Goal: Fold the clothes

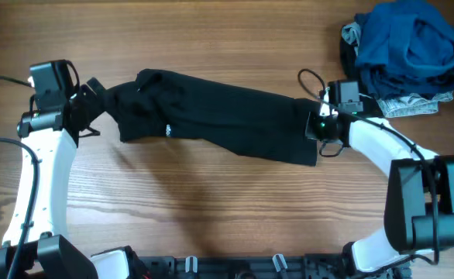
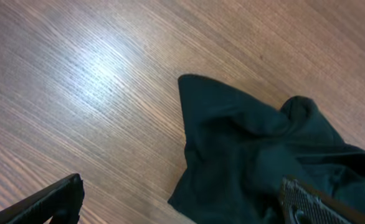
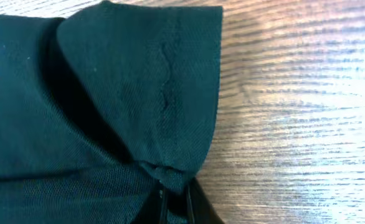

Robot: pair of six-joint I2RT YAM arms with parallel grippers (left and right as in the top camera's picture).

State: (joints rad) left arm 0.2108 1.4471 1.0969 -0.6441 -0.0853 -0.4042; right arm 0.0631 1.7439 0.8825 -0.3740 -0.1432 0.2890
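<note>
My right gripper [image 3: 173, 198] is pinching the black T-shirt [image 1: 219, 116] at its right-hand end. Its two dark fingers are pressing together on a small gathered tuck of cloth, and above that tuck the fabric is fanning out into a rounded flap with a straight hemmed edge and a wavy line of stitching running down it. The shirt is lying across the middle of the wooden table [image 1: 211, 217] as a long, loosely bunched band, slanting from upper left to lower right, thin and soft and wrinkling in shallow ridges. A small white logo [image 1: 167, 130] is showing near its lower left edge. My left gripper [image 1: 94, 101] is standing spread wide at the shirt's left end. In its wrist view one ribbed finger pad [image 2: 307, 205] is sitting over crumpled folds, though I cannot tell whether it is touching them, and the other finger [image 2: 55, 202] is hanging over bare wood, with a pointed corner of cloth jutting up between the two. The tabletop is showing fine brown grain with a glossy sheen. In the far right corner a pile of other garments [image 1: 409, 46] is resting apart from the shirt, rumpled blue cloth heaping over a grey patterned piece and something dark
</note>
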